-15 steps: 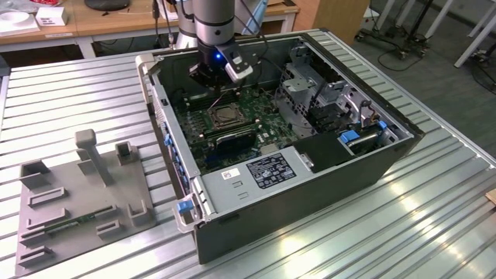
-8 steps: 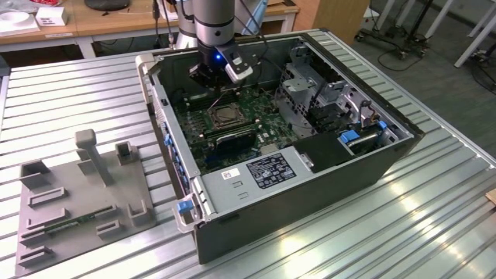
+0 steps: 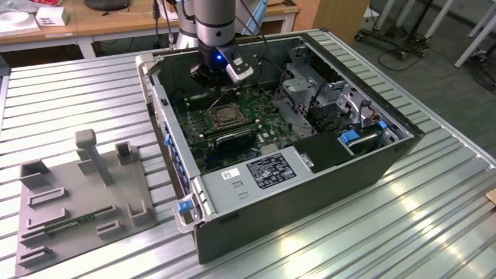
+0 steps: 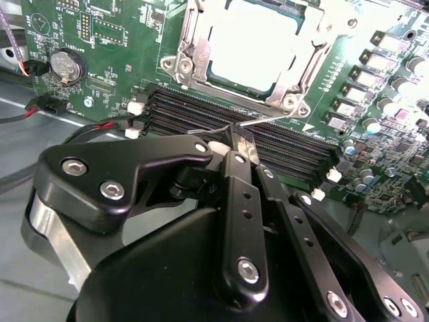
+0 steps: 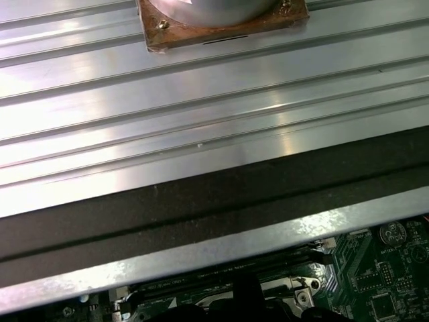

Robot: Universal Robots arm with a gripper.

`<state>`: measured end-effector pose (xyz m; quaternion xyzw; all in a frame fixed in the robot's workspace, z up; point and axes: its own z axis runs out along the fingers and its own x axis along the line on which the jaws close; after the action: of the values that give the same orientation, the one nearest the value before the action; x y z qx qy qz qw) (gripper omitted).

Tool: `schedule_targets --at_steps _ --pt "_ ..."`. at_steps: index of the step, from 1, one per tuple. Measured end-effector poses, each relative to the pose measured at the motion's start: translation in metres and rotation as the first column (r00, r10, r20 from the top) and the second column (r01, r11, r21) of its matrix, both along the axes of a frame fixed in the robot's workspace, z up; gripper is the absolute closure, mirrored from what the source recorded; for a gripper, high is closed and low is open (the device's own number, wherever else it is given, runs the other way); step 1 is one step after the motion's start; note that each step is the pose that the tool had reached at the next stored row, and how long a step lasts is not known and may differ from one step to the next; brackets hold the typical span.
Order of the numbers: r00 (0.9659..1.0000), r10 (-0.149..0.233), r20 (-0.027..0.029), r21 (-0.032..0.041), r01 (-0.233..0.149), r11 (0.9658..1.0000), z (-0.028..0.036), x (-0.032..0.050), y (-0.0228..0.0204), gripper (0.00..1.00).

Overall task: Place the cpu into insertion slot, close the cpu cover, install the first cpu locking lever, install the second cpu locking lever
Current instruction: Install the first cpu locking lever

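Currently my gripper [image 4: 236,144] is clenched on a thin locking lever [image 4: 268,121], apparently; the cpu [image 4: 251,40] sits under the closed cpu cover [image 4: 184,57].

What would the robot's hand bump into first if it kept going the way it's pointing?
Probably the thin metal lever right at the hand's tip, then the long black memory slots beneath it. Depth is hard to judge here.

A ribbed aluminium desk [image 5: 201,114] spans most of the first wrist view. A round metal base on a square plate [image 5: 221,30] sits on it. Below runs the computer case's dark wall [image 5: 201,208] with a silver rim [image 5: 221,251]. Beyond the rim lies green circuit board [image 5: 382,295].
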<state>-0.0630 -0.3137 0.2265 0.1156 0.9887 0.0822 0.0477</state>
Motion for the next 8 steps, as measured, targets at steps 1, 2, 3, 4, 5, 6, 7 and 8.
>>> schedule_targets --at_steps 1,2,3,4,5,6,7,8 --pt "1.0 0.0 0.0 -0.0001 0.0 1.0 0.0 0.0 0.0 0.89" --pt "1.0 0.0 -0.0001 -0.0001 0.0 1.0 0.0 0.0 0.0 0.89" --pt "1.0 0.0 -0.0001 -0.0001 0.0 1.0 -0.0002 0.0001 0.0 0.89" --pt "1.0 0.0 0.0001 0.0003 0.0 1.0 -0.0006 0.0002 0.0001 0.89" --pt "1.0 0.0 0.0 0.0002 0.0 1.0 -0.0008 0.0003 0.0001 0.89" --pt "1.0 0.0 -0.0001 0.0 0.0 1.0 -0.0008 0.0002 0.0 0.89" --pt "1.0 0.0 -0.0002 0.0 0.0 1.0 -0.0008 0.0002 0.0 0.89" --pt "1.0 0.0 -0.0002 0.0 0.0 1.0 -0.0009 0.0002 0.0 0.89"
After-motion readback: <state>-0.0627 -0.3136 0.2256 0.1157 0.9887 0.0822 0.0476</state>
